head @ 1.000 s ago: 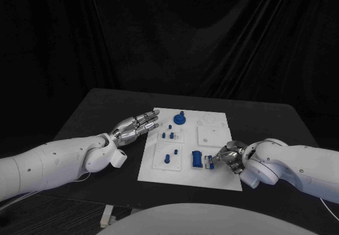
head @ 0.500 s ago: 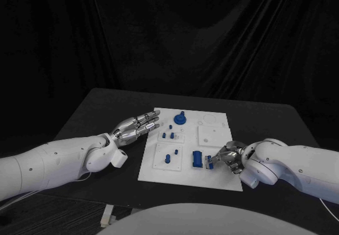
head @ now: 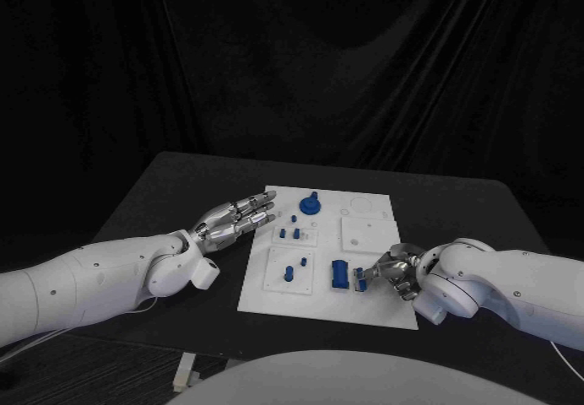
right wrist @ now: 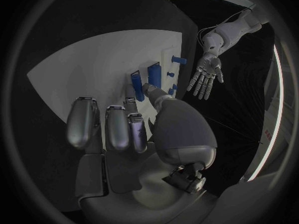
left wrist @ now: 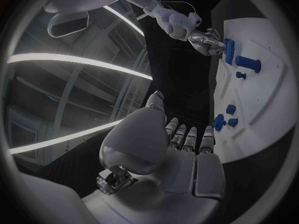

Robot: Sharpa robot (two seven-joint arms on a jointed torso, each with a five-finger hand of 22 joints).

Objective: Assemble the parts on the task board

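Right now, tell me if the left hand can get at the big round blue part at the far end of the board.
Probably yes. The left hand hovers open beside the task board, the round blue part lies just beyond its fingertips, and nothing stands between them.

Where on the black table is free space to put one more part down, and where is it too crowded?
Bare black table lies beyond the open left hand, and more right of the white task board, beyond the right hand. The board's near-right corner is bare too. It is crowded around the small blue parts by the right hand's fingertips.
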